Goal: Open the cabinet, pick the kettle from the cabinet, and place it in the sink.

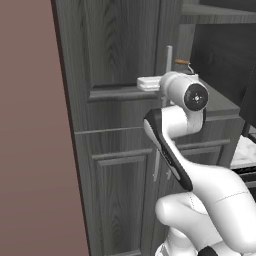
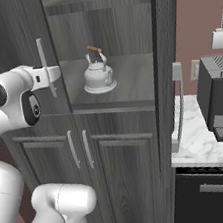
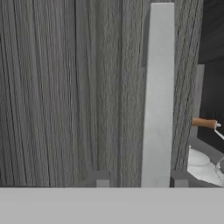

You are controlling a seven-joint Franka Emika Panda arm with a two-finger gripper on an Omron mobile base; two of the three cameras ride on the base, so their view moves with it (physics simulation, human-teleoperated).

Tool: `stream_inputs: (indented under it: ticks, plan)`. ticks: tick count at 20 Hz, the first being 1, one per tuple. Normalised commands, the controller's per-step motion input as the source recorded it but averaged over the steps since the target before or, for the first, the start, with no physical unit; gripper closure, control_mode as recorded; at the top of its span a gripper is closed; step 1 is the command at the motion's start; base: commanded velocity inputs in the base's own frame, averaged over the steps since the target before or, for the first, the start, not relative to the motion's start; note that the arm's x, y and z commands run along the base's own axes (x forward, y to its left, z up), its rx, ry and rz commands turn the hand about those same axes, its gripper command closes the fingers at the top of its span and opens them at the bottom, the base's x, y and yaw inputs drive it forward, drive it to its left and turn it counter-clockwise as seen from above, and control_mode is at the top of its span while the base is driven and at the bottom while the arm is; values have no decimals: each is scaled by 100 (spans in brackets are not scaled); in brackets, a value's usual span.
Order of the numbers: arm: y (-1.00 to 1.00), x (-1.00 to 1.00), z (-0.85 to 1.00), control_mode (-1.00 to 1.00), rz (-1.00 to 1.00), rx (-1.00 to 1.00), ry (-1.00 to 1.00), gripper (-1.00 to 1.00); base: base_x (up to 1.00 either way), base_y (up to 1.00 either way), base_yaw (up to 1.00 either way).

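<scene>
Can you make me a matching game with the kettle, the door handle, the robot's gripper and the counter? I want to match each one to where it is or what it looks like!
Things:
1. kettle
2. handle
3. gripper
4. counter

Clues:
A. white marble, to the right of the cabinet
B. at the long silver bar, one of the jaws on each side
C. on the shelf inside the cabinet
D. long, silver, upright on the door

Pairs: 1-C, 2-D, 3-B, 4-A

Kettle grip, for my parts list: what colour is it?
Brown, atop the white kettle; clearest in the right base view.
</scene>
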Motion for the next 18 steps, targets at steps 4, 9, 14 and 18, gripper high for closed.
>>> stream_inputs:
  ticks: [4,9,14,18]
  plan:
    - [18,-17,-4,-100,0,3,0,100,0,0,0]
    - [19,-23,-2,-100,0,1,0,100,0,0,0]
    - [22,-26,0,-100,0,0,1,100,0,0,0]
    - [25,-28,0,-100,0,0,1,100,0,0,0]
